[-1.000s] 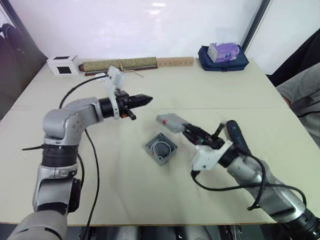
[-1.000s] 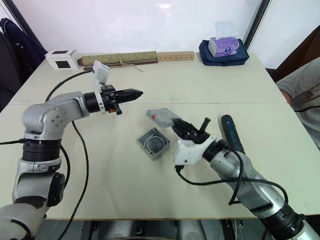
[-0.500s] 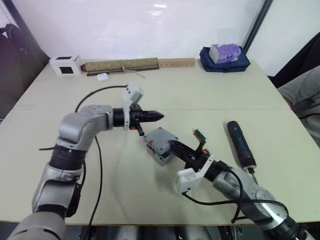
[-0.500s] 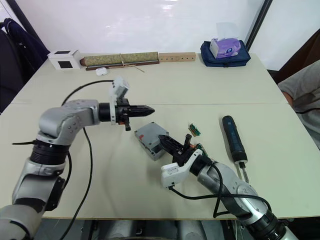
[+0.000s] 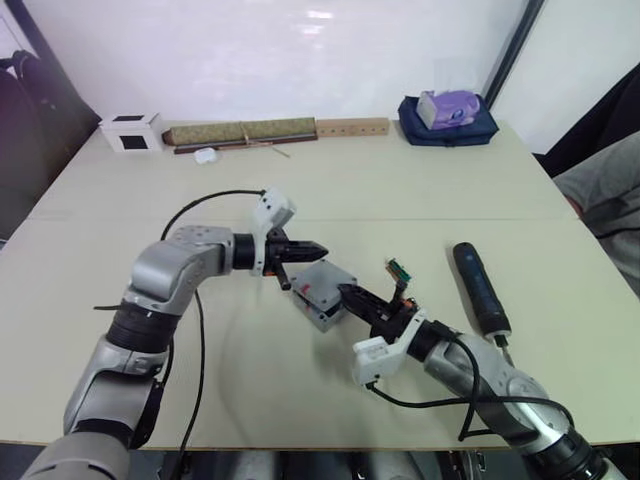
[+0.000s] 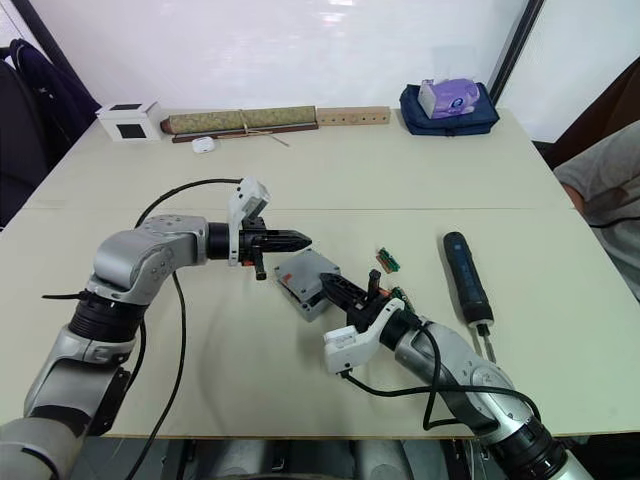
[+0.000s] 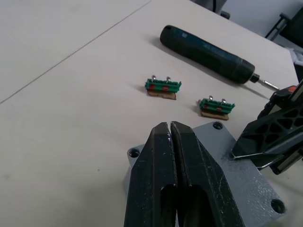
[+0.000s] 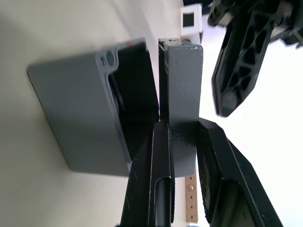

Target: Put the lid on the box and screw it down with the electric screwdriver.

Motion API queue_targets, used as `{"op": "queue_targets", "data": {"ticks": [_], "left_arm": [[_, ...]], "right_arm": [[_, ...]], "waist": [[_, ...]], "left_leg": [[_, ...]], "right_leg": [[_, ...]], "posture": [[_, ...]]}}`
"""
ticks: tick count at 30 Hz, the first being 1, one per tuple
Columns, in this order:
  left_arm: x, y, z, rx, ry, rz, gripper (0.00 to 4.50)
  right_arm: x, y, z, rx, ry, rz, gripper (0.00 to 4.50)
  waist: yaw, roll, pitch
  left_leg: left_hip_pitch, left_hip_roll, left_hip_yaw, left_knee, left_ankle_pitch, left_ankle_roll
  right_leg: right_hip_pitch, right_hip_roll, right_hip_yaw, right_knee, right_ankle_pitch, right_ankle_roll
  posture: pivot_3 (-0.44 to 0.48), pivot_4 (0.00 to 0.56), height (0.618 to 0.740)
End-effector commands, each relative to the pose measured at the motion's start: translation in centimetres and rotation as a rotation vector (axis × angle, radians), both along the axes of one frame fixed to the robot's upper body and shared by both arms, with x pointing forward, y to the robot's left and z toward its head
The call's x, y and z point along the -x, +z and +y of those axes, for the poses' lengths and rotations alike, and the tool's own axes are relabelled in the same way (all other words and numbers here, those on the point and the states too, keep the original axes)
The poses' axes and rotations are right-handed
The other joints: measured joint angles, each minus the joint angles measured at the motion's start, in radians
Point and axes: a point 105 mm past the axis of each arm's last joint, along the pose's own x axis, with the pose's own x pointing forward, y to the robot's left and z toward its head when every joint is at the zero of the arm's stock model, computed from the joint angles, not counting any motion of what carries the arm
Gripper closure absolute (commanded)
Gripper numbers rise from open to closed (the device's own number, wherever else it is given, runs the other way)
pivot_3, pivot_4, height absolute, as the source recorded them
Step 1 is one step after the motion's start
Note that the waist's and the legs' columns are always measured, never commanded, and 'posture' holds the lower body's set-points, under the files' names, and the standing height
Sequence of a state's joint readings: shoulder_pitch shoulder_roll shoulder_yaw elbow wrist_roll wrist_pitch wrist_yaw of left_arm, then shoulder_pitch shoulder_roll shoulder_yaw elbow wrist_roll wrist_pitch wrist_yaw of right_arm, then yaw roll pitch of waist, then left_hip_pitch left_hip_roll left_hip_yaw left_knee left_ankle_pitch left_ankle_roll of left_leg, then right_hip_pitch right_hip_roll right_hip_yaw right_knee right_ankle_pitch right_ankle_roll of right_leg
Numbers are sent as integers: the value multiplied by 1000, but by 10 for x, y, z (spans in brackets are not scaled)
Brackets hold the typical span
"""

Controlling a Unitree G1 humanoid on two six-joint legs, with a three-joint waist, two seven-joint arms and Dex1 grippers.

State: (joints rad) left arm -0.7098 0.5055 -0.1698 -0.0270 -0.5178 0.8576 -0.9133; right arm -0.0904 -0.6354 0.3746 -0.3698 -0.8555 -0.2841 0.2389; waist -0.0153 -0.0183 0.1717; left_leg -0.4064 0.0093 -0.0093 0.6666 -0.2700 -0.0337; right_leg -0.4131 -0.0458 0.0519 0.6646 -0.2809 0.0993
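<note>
While lid (image 8: 182, 90) sits half-seated over box (image 8: 83, 118), pinched by right gripper (image 8: 182, 142), left gripper (image 7: 171, 137) closed empty, electric screwdriver (image 5: 482, 287) untouched.

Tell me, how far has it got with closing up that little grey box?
Partway. The right hand grips the lid by its edge and holds it over the box, not yet seated flat. The left hand, shut, hovers above the lid. The electric screwdriver lies untouched on the table, so all the screwing remains.
</note>
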Motion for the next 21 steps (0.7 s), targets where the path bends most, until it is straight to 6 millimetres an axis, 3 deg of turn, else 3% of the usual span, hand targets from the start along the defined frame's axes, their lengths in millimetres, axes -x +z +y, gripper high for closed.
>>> {"op": "queue_targets", "data": {"ticks": [1, 9, 21], "left_arm": [[2, 7, -4, 9, -16, -46, 4452], [8, -6, -3, -63, -56, -60, 4452], [3, 1, -3, -31, -52, -56, 4452]], "right_arm": [[4, 4, 2, -7, 12, -11, 4353], [0, -6, -3, 18, -31, 21, 4353], [-1, -2, 1, 4, -33, -8, 4353]], "waist": [[0, 0, 0], [0, 0, 0], [1, 0, 0]], "left_leg": [[0, 0, 0, 0, 0, 0], [1, 0, 0, 0, 0, 0], [2, 0, 0, 0, 0, 0]], "right_leg": [[0, 0, 0, 0, 0, 0], [1, 0, 0, 0, 0, 0], [3, 0, 0, 0, 0, 0]], "posture": [[0, 150, 740], [0, 150, 740], [0, 150, 740]]}}
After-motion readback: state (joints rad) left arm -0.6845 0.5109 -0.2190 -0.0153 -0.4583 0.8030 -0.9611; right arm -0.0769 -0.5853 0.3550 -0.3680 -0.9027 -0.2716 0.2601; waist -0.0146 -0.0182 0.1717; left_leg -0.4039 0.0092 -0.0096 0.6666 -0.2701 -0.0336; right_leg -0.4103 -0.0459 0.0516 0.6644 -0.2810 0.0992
